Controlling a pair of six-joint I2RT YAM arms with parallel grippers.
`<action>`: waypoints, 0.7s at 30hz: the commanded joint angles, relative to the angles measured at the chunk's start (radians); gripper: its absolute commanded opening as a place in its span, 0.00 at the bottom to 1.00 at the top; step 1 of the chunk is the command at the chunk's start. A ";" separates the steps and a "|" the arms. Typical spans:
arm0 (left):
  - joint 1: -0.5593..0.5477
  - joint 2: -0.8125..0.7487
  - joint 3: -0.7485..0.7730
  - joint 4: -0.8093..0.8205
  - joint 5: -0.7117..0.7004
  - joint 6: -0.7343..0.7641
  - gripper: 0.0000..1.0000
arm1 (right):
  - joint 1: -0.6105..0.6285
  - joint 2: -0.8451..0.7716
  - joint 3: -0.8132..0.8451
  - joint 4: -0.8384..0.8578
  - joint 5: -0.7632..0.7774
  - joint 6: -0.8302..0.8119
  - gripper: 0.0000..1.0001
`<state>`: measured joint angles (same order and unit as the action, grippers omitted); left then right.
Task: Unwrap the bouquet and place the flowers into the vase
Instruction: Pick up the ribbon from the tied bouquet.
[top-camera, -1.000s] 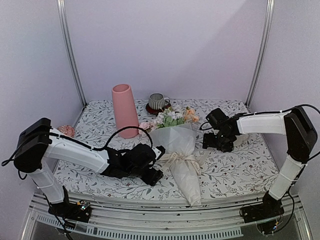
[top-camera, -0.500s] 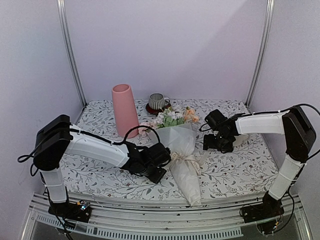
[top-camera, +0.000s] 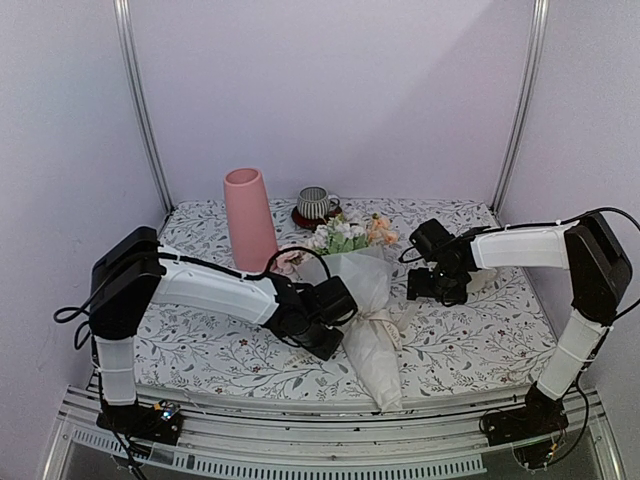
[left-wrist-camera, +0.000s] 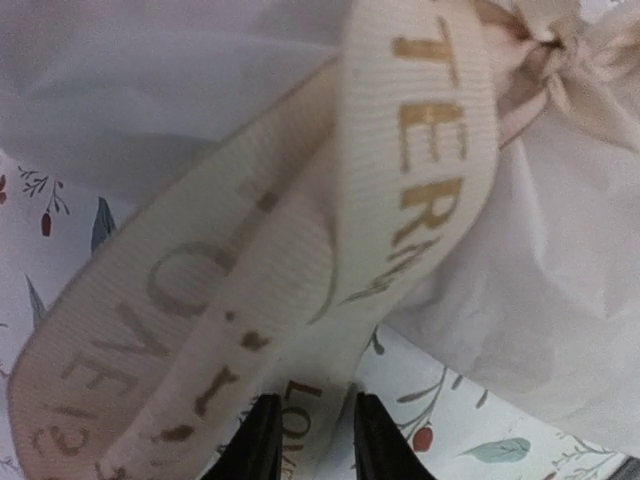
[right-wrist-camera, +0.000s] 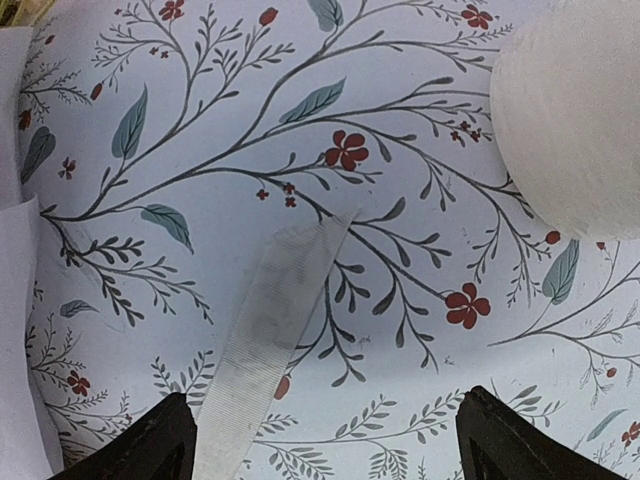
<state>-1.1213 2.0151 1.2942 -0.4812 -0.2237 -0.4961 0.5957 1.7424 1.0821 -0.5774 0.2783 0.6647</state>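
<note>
bouquet (top-camera: 365, 300) nr tabletop's (top-camera: 180, 345) front edge — prob light, crinkly; left claw (left-wrist-camera: 312, 420) part open around ribbon (left-wrist-camera: 420, 150) tail, right claw (right-wrist-camera: 325, 440) wide open, empty.

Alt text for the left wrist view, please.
Close-up of a cream ribbon with gold lettering, looped across the white-paper-wrapped bouquet and knotted at upper right. One strand runs down between the left gripper's two dark fingertips, which stand close on either side of it, over a floral tablecloth.

The top camera looked down from behind over the whole floral cloth (top-camera: 470, 340); the left wrist camera sat almost against the ribbon (left-wrist-camera: 400, 150) of the bouquet (top-camera: 365, 290). The right wrist camera faced that same cloth closely.
</note>
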 joint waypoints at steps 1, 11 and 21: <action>0.059 0.059 -0.069 -0.076 0.090 -0.025 0.29 | 0.006 -0.016 0.012 -0.010 0.018 -0.011 0.92; 0.075 0.036 -0.089 -0.064 0.114 -0.042 0.42 | 0.006 -0.010 0.018 -0.012 0.020 -0.017 0.92; 0.060 -0.161 -0.118 -0.043 0.046 -0.032 0.48 | 0.006 -0.013 0.013 -0.013 0.014 -0.017 0.92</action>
<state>-1.0664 1.9038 1.1774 -0.4713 -0.1459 -0.5228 0.5957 1.7424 1.0821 -0.5797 0.2790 0.6540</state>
